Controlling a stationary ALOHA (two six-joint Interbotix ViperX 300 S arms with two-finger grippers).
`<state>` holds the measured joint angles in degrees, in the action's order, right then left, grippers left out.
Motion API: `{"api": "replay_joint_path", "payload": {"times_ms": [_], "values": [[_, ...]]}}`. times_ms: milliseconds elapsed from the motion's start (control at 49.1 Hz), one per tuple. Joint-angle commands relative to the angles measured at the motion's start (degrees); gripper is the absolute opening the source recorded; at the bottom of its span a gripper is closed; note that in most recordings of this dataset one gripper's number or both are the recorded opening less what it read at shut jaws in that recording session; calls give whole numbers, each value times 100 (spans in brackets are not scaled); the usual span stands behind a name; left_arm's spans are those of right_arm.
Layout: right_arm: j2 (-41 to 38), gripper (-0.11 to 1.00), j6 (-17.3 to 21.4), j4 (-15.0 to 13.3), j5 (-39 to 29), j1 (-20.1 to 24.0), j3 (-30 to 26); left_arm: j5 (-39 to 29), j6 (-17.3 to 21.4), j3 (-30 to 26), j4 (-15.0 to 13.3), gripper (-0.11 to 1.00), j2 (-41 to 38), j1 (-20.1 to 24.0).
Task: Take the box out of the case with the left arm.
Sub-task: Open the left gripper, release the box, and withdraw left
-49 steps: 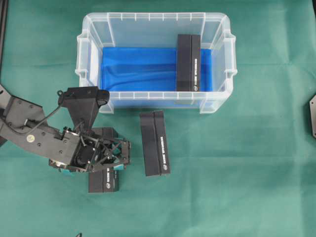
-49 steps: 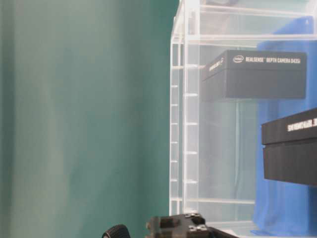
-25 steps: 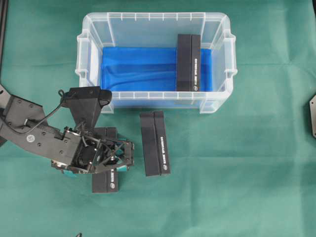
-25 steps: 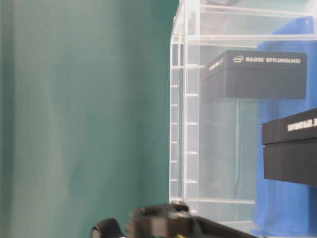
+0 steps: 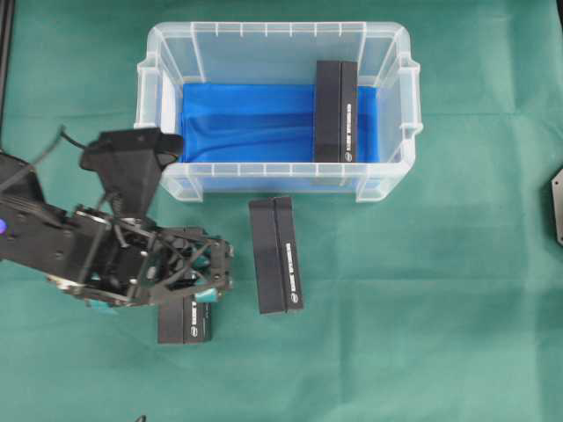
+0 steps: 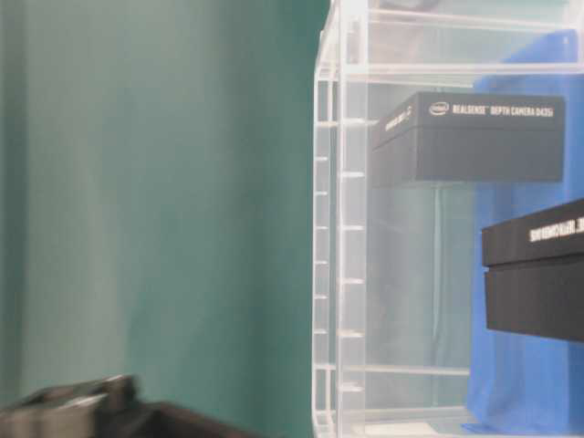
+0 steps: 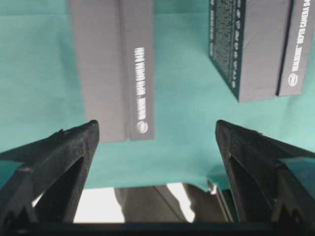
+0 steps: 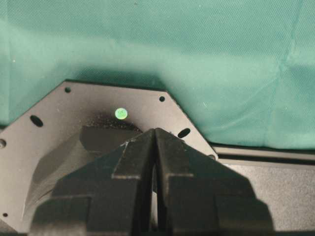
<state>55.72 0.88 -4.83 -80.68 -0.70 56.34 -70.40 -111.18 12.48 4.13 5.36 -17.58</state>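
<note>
Overhead view: the clear case [image 5: 278, 40] stands at the far middle of the green table cover [image 5: 457, 308], its bottom lined with blue cloth [image 5: 246, 123]. One black box [image 5: 336, 112] lies inside the case at its right end, lengthwise from far to near, resting on the cloth. A second black box [image 5: 275, 255] lies on the cover just near of the case's front wall, apart from it. A third black box [image 5: 184, 318] lies further left and nearer, partly hidden under the left gripper [image 5: 207, 280].

The left arm [image 5: 62, 246] reaches in from the left edge; its gripper hangs above the third box with jaws spread wide and holding nothing. In the left wrist view the two fingers [image 7: 59, 147] stand far apart, the third box [image 7: 115, 69] lying between and beyond them, untouched, and the second box [image 7: 256, 44] at upper right.

Right wrist view: the right gripper [image 8: 155, 147] has its jaws pressed together, empty, over a black plate [image 8: 64, 128].
</note>
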Motion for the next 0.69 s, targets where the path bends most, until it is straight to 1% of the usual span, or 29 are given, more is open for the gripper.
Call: {"api": "replay_joint_path", "payload": {"times_ms": [0, 163, 366, 489, 672], "values": [[-26, -1, 18, 0, -9, -9, -149, -176, 18, -246, -9, 94, 264, 0], [-26, -1, 18, 0, -9, -9, -149, -246, 53, -325, 0, 94, 308, -26], [-18, -1, 18, 0, -9, -9, -149, -264, 44, -229, -9, 94, 360, -97], [-18, -1, 18, 0, -9, -9, -149, -264, 26, -9, -9, 94, 510, -229], [-26, -1, 18, 0, -9, -9, -149, -264, -53, 457, -18, 94, 958, -422]]}}
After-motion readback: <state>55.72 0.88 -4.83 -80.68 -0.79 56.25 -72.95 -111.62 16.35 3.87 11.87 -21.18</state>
